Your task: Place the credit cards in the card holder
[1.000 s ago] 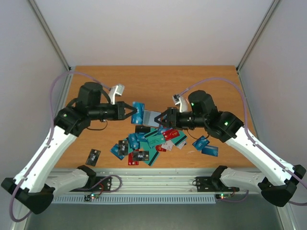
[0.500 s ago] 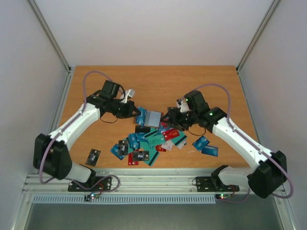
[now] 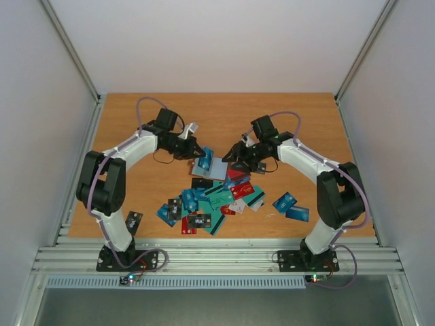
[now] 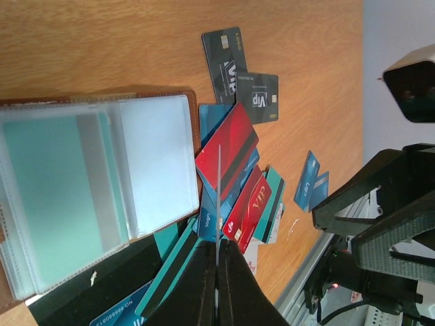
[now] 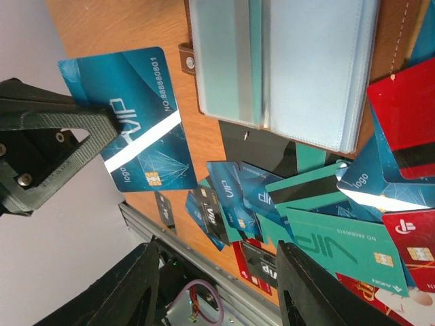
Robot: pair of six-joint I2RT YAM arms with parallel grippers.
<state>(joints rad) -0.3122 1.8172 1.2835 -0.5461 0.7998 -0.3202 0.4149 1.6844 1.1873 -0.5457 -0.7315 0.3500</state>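
Note:
My left gripper (image 3: 198, 153) is shut on a blue credit card (image 3: 203, 161) and holds it at the left edge of the open card holder (image 3: 217, 168). In the left wrist view the held card (image 4: 218, 197) shows edge-on between the shut fingers (image 4: 204, 285). The holder (image 4: 193, 115) is brown with clear sleeves. The right wrist view shows the same blue card (image 5: 136, 129) in the left gripper (image 5: 47, 142), just left of the holder (image 5: 397, 54). My right gripper (image 3: 230, 155) is open and empty at the holder's right edge. Several credit cards (image 3: 211, 200) lie piled below the holder.
A lone black card (image 3: 132, 221) lies near the front left edge. Two blue cards (image 3: 291, 207) lie right of the pile. Red cards (image 4: 228, 153) and black cards (image 4: 224, 58) lie beside the holder. Metal rails (image 3: 217, 255) run along the table front.
Both arms have dropped from a raised pose down towards the table. The left gripper has carried the blue card slightly right, up to the holder's edge.

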